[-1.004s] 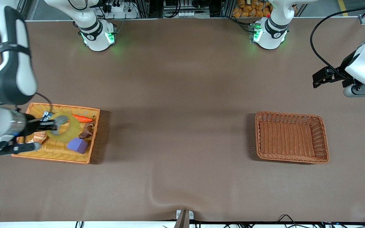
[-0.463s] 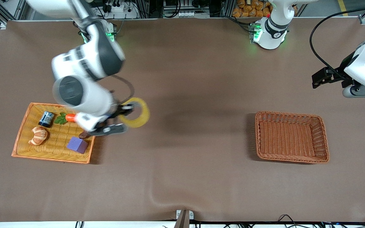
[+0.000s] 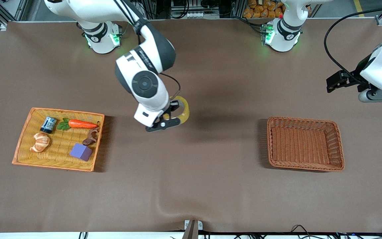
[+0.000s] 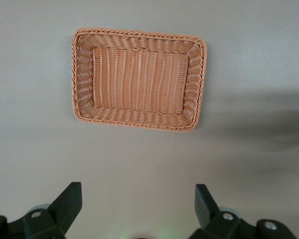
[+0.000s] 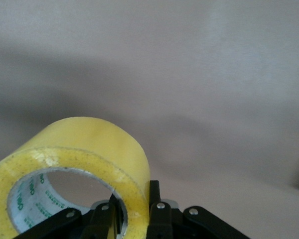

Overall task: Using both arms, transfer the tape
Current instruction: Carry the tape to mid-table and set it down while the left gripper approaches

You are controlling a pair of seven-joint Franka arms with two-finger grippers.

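The right gripper (image 3: 170, 113) is up in the air over the bare middle of the brown table (image 3: 211, 186), between the two baskets. Its fingers (image 5: 155, 211) are pinched together on the wall of the tape roll (image 3: 180, 111), one finger inside the ring and one outside. In the right wrist view the tape roll (image 5: 84, 164) sits directly at the fingertips, with the ring projecting away from the gripper.

Green printed lettering runs around the grey-white inner core (image 5: 32, 201); it cannot be read in full.

The roll's wide yellow band faces up and outward, and the ring opening is tilted; the exact direction of its axis cannot be fixed.

The left gripper (image 3: 335, 80) waits in the air near the left arm's end of the table, jaws spread wide and holding nothing. The brown wicker basket (image 4: 139, 78) lies below it in the left wrist view.

The orange tray basket (image 3: 22, 151) at the right arm's end holds a croissant (image 3: 40, 142), a carrot (image 3: 82, 124), a purple cube (image 3: 81, 151) and a small can (image 3: 48, 124).
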